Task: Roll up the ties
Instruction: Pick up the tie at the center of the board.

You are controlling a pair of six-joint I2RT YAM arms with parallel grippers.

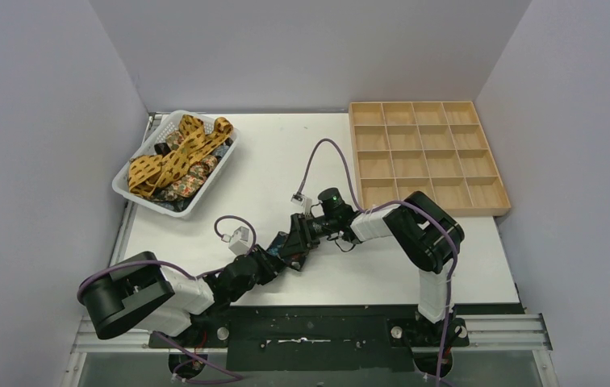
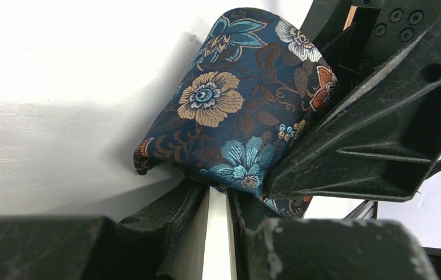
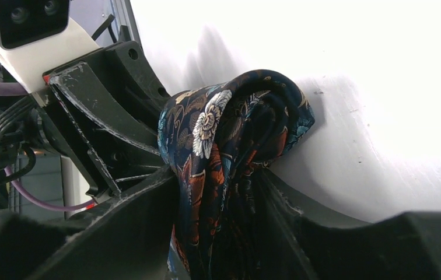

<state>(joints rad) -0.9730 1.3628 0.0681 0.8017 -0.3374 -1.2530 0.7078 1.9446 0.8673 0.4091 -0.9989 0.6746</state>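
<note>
Currently: navy floral tie (image 2: 230, 116), rolled into a wad, is at mid-tabletop (image 1: 286, 161) where both arms meet. Right fingers (image 3: 130, 233) straddle the roll and are closing on it, not yet holding it. Left fingers (image 2: 177, 216) narrow, a thin slit between them, tips at the roll's lower edge; cannot tell whether they pinch cloth. Other ties (image 1: 174, 157) heaped in basket (image 1: 147, 203), far left corner, well apart.

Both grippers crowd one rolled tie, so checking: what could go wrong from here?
1. The floral tie shows loose, gaping layers at its end; if the left gripper releases, it may unwind.
2. The right gripper sits tight against the left one; closing harder could snag fabric or knock fingers.
</note>
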